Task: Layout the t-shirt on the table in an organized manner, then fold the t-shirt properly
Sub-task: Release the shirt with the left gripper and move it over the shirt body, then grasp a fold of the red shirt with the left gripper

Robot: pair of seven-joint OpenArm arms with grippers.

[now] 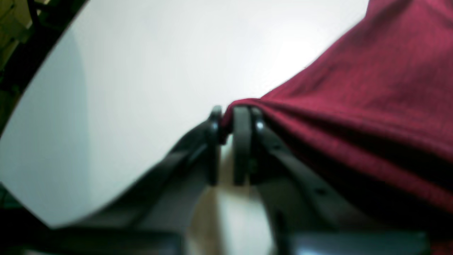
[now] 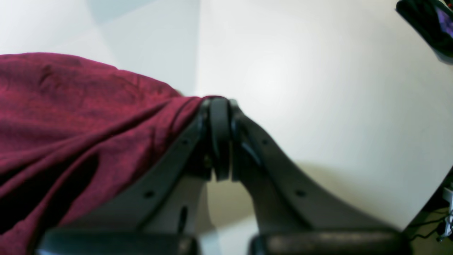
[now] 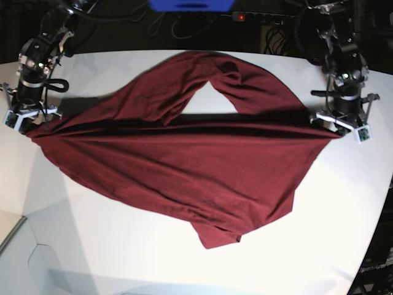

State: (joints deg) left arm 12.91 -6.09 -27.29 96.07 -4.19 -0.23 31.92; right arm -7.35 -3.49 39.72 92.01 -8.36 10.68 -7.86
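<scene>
T-shirt (image 3: pixel 184 160) hangs stretched over the table (image 3: pixel 319 246): right gripper (image 2: pixel 219 106) pinches one corner tight, left gripper (image 1: pixel 235 115) sits slightly parted, fabric between its jaws.

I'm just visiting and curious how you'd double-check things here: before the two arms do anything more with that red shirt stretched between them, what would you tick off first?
1. Right gripper clamped on the t-shirt: ok, jaws pressed together with fabric bunched at the tips.
2. Left gripper holding its corner: cannot tell, a slim gap shows between the fingers though cloth sits at the tips.
3. Shirt pulled taut between the arms: ok along the top line.
4. Shirt lying flat: not ok, the upper part is folded over in a loop and the lower hem is rumpled.
5. Shirt fully on the table: not ok, the stretch between the grippers is held up off it.
</scene>
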